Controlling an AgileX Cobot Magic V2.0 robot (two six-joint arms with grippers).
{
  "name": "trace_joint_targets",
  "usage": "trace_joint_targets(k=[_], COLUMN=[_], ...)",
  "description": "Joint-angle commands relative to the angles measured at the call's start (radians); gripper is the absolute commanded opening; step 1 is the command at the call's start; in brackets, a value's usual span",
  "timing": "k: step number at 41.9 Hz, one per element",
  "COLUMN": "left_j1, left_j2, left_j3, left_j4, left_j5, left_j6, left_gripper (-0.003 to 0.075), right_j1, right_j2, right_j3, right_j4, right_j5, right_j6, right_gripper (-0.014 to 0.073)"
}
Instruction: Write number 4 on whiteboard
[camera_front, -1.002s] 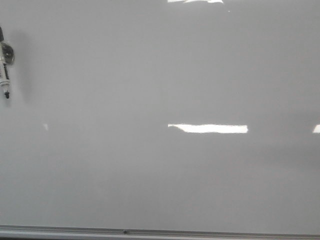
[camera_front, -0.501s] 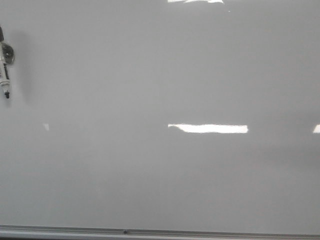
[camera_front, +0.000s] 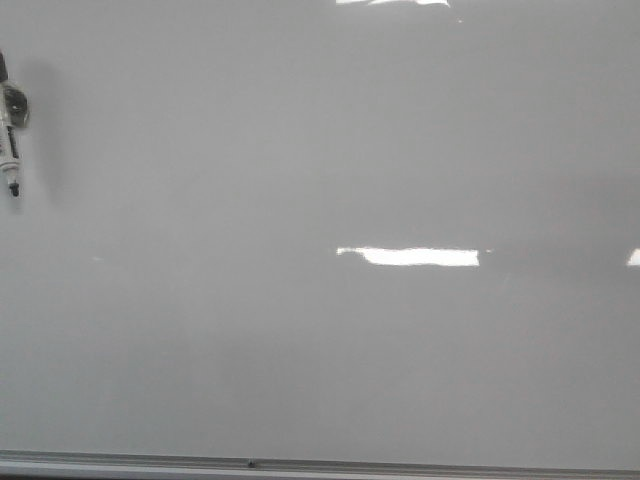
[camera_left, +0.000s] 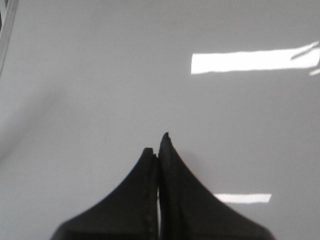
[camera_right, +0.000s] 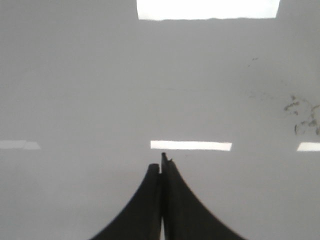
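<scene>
Office or classroom: whiteboard (camera_front: 320, 330), marker (camera_front: 12, 150)

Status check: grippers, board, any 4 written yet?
Left gripper shut, empty. Right gripper shut, empty. Whiteboard blank, no 4. Marker at far left edge.

No readable text, nos. or signs anywhere. The whiteboard (camera_front: 320, 200) carries no written digit or letter in front view, only light glare. The marker (camera_front: 12, 150) at the whiteboard's left edge has a pale label band, but print on it is too small and blurred to read. In right wrist view, faint dark smudges (camera_right: 302, 117) sit on the whiteboard well off to one side of the right claw (camera_right: 161, 167); they form no legible character. Left wrist view: nothing written.
</scene>
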Motion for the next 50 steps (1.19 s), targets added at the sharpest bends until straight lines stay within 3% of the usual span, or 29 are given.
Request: trace_joint_targets(k=[1,10,18,41,50], left_j1=[-0.007,-0.007,-0.007,-0.007,-0.007], left_j2=[0.044,0.201,0.342,0.562,0.609], left_j3=[-0.144,-0.39,-0.514,-0.52,-0.52], left_j4=[-0.002,-0.001,-0.001,-0.001,-0.001], left_j5=[0.0,0.186,0.316,0.468,0.462], left_j6=[-0.002,-0.002,-0.002,-0.002,-0.002], left_gripper=[-0.002,-0.002,-0.002,-0.002,-0.002], right_j1=[0.002,0.002,0.002,0.002,0.002], right_j2=[0.015,0.161,0.33,0.632,0.714], right_j3=[-0.128,-0.332,-0.461,-0.474,-0.474], right_j4=[-0.012,-0.012,-0.012,-0.012,-0.012], right_j5=[0.024,0.158,0.205,0.248,0.268], right_j6=[-0.011,-0.011,-0.011,-0.011,-0.011], right_gripper=[-0.0068,-0.0068,-0.0068,-0.0068,-0.0066])
